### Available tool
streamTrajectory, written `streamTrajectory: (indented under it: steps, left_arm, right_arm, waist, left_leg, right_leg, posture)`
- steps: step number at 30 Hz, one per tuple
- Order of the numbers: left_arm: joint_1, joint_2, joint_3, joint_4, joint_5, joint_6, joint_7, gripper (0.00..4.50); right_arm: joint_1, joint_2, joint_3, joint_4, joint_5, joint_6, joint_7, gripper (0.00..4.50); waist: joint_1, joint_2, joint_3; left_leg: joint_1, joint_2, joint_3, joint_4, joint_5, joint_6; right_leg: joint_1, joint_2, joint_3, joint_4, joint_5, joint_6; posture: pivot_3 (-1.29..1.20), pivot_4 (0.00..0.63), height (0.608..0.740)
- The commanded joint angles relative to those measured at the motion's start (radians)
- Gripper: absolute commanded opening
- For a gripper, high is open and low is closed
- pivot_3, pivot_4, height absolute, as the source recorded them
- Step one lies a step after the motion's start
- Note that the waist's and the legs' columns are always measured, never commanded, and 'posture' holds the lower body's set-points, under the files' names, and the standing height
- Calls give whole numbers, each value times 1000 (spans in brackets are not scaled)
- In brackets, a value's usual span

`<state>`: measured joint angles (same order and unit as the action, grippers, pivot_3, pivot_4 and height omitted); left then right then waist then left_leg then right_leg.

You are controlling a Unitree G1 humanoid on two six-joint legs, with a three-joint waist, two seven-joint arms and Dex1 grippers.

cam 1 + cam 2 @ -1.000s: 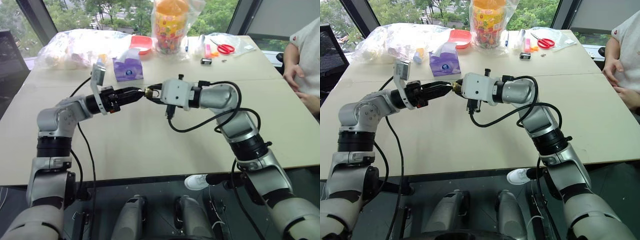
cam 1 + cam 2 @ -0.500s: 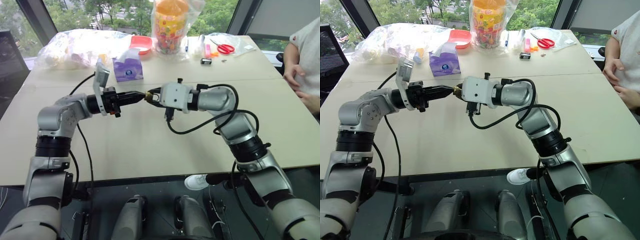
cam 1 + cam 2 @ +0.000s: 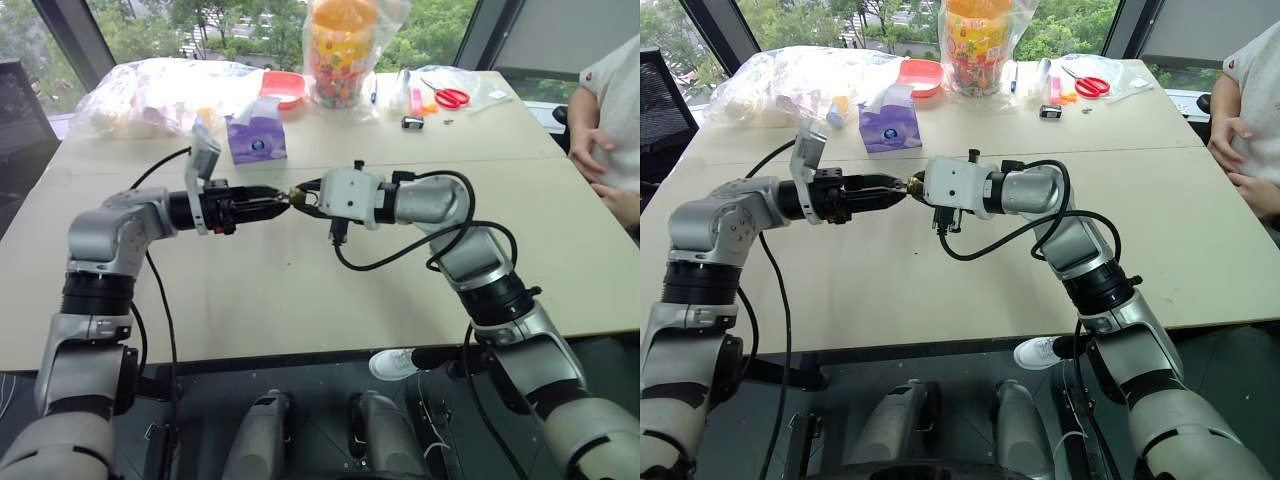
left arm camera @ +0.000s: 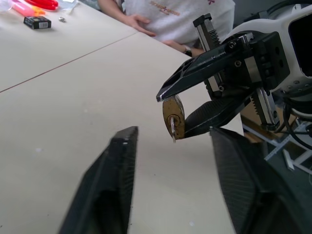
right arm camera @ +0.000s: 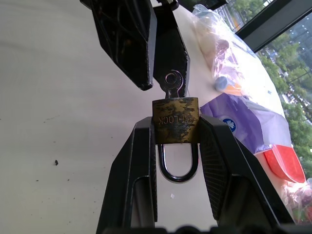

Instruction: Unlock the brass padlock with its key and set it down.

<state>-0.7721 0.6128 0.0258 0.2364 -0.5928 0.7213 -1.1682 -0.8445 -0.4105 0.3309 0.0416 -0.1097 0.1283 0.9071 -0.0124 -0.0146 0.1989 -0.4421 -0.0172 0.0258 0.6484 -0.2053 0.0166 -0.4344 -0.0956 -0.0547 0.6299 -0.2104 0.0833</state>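
The right gripper is clamped on the brass padlock, held above the surface, shackle back between its fingers. The key sits in the keyhole at the far end. The left gripper faces it, jaws spread apart and holding nothing, its fingertips just beside the key's head.

Big beige table made of two tops pushed together, seam running across. Far side is all windows with green trees outside, plenty of daylight, dark floor underneath.
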Motion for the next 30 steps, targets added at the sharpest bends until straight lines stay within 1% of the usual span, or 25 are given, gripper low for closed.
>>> streamTrajectory:
  steps: [1, 11, 14, 16, 23, 25, 26, 27, 29, 30]
  left_arm:
    - [-7, 0, 14, -34, 23, -57, 12, 3902]
    - [-10, 8, 37, -27, -7, -25, 7, 3902]
    - [-7, 9, 41, -10, -4, -24, 8, 3133]
    - [-8, 8, 43, -6, -3, -24, 12, 2293]
    - [-11, 2, 43, -2, -4, -24, 9, 2293]
    - [-10, 1, 45, -3, -10, -19, 6, 1768]
    - [-8, 3, 45, -7, -16, -12, -2, 1417]
    - [-7, 4, 44, -11, -18, -9, -6, 1057]
    - [-5, 3, 40, -17, -15, -8, -5, 145]
    - [-4, 4, 35, -18, -10, -11, -4, 45]
  right_arm:
    - [-27, 0, -29, -44, 18, -9, -6, 677]
    - [-26, -2, -26, -45, 16, -7, -9, 677]
    - [-28, 0, -26, -39, 15, -10, -11, 677]
    - [-29, 1, -26, -37, 16, -11, -11, 677]
    - [-30, 1, -25, -36, 16, -13, -10, 677]
    - [-28, 1, -24, -39, 16, -11, -9, 677]
    - [-28, 1, -23, -40, 15, -11, -9, 677]
    - [-27, 1, -23, -40, 15, -11, -9, 677]
    - [-27, 1, -23, -41, 14, -11, -10, 677]
    - [-28, 1, -23, -40, 14, -11, -10, 677]
  waist:
    - [0, 0, 0]
    - [0, 0, 0]
    - [0, 0, 0]
    - [0, 0, 0]
    - [0, 0, 0]
    - [0, 0, 0]
    - [0, 0, 0]
    - [0, 0, 0]
    - [0, 0, 0]
    - [0, 0, 0]
  left_leg:
    - [0, 0, 0, 0, 0, 0]
    - [0, 0, 0, 0, 0, 0]
    - [0, 0, 0, 0, 0, 0]
    - [0, 0, 0, 0, 0, 0]
    - [0, 0, 0, 0, 0, 0]
    - [0, 0, 0, 0, 0, 0]
    - [0, 0, 0, 0, 0, 0]
    - [0, 0, 0, 0, 0, 0]
    - [0, 0, 0, 0, 0, 0]
    - [0, 0, 0, 0, 0, 0]
  right_leg:
    - [0, 0, 0, 0, 0, 0]
    - [0, 0, 0, 0, 0, 0]
    - [0, 0, 0, 0, 0, 0]
    - [0, 0, 0, 0, 0, 0]
    - [0, 0, 0, 0, 0, 0]
    - [0, 0, 0, 0, 0, 0]
    - [0, 0, 0, 0, 0, 0]
    - [0, 0, 0, 0, 0, 0]
    - [0, 0, 0, 0, 0, 0]
    - [0, 0, 0, 0, 0, 0]
  posture:
    - [0, 150, 740]
    - [0, 150, 740]
    - [0, 150, 740]
    - [0, 150, 740]
    - [0, 150, 740]
    - [0, 150, 740]
    - [0, 150, 740]
    - [0, 150, 740]
    - [0, 150, 740]
    - [0, 150, 740]
